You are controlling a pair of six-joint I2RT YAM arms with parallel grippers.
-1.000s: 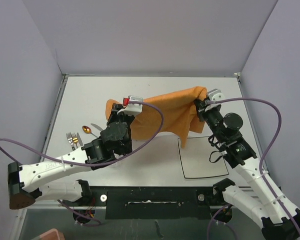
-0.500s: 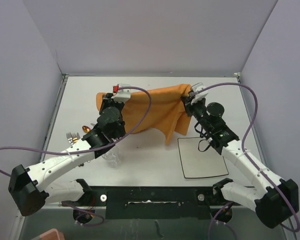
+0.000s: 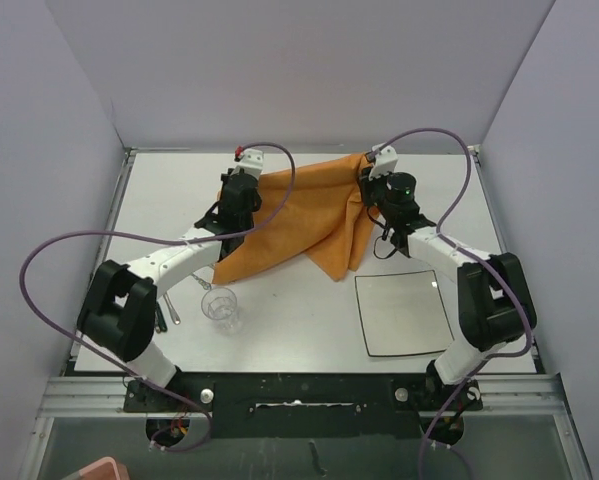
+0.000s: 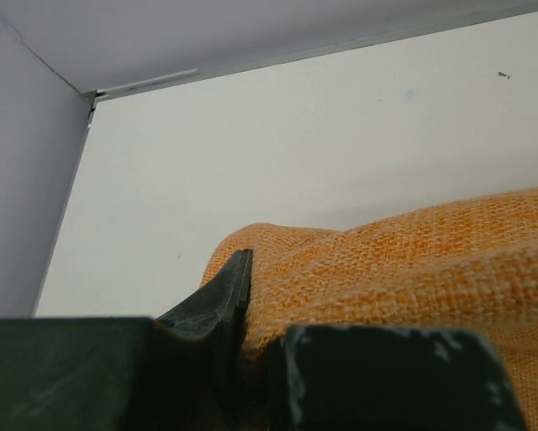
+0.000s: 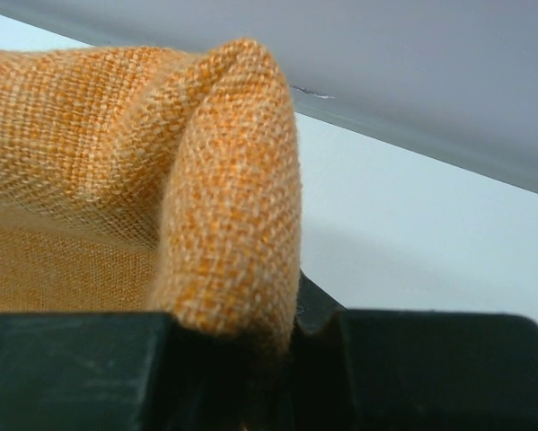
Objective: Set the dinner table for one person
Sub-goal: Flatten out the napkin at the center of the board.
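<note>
This is looking like a robotics lab test cell. Plain grey-lilac panels (image 3: 299, 70) are walling in the dinner table (image 3: 309, 320) at nine, twelve and three o'clock. At six o'clock a black mounting rail (image 3: 299, 395) is carrying the left arm (image 3: 169, 265) and the right arm (image 3: 439, 250). Purple cables (image 3: 429, 129) are looping loose above the bare white top. An orange cloth (image 3: 299, 215), a glass (image 3: 222, 305) and a square plate (image 3: 404, 312) are lending a staged domestic touch.

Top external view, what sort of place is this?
Probably a robotics lab test cell, not a home: a white tabletop boxed in by plain panels, robot arms bolted at its near edge, and staged orange cloth, glass and plate.
</note>
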